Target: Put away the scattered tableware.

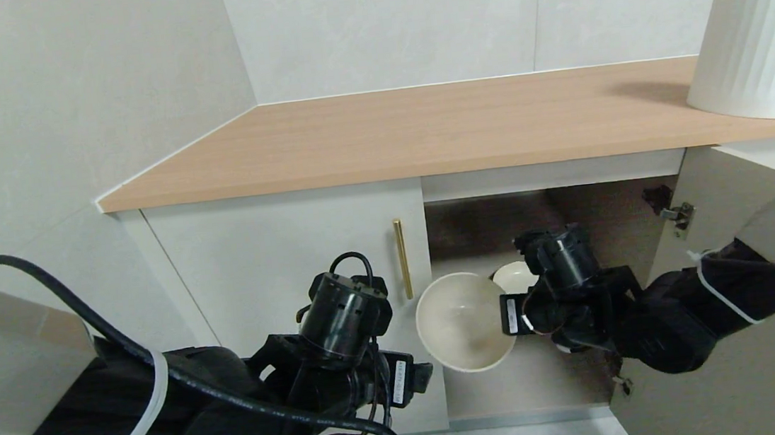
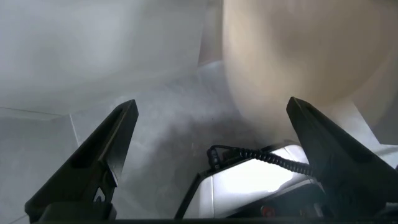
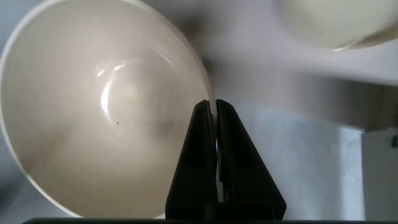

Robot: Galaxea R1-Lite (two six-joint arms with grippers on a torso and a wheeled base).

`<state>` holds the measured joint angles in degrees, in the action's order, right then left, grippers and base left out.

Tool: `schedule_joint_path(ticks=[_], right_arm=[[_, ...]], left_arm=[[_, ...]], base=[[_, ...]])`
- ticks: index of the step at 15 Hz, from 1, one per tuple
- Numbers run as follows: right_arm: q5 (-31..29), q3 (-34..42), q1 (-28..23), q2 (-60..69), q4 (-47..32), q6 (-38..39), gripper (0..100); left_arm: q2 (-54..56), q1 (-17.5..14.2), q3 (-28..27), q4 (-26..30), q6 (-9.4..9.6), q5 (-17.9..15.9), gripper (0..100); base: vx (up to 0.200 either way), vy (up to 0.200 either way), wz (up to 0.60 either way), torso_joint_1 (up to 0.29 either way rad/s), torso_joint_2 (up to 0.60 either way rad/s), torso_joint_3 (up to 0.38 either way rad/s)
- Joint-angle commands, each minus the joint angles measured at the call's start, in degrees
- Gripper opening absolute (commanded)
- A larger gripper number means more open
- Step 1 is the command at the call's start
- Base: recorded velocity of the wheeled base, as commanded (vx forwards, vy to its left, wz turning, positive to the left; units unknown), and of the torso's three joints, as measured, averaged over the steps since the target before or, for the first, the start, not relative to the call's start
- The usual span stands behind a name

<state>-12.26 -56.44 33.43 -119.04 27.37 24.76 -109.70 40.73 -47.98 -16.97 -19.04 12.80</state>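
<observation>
Left gripper (image 2: 211, 106) splayed wide, empty. Bowl (image 1: 461, 320) at the cabinet (image 1: 571, 207) mouth, right gripper (image 3: 216, 109) clamped on its rim at 3 o'clock; I'd keep it level going in, landing clear of the small bowl (image 1: 514, 276) at 1 o'clock

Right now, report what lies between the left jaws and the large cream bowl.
Nothing: head view shows a bare gap before the large cream bowl.
</observation>
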Motion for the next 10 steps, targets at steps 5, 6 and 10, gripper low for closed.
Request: schedule_joint_path(ticks=[5,6,10], right_arm=[[-5.0,-10.3,-12.4,-11.0,2.0,6.5,0],[-6.2,-11.8,-13.5,-12.3,2.0,6.7,0],[-8.5,-15.5,-15.8,-15.5,1.5,6.6,0]], left_arm=[[0.1,0.0,0.0,0.0,-0.03,0.4,100],[0.1,0.0,0.0,0.0,-0.12,0.4,100],[-0.2,0.0,-0.1,-0.1,-0.12,0.5,100]], base=[[0.0,0.0,0.0,0.0,0.0,0.0],[0.0,0.0,0.0,0.0,0.0,0.0],[0.0,0.0,0.0,0.0,0.0,0.0]])
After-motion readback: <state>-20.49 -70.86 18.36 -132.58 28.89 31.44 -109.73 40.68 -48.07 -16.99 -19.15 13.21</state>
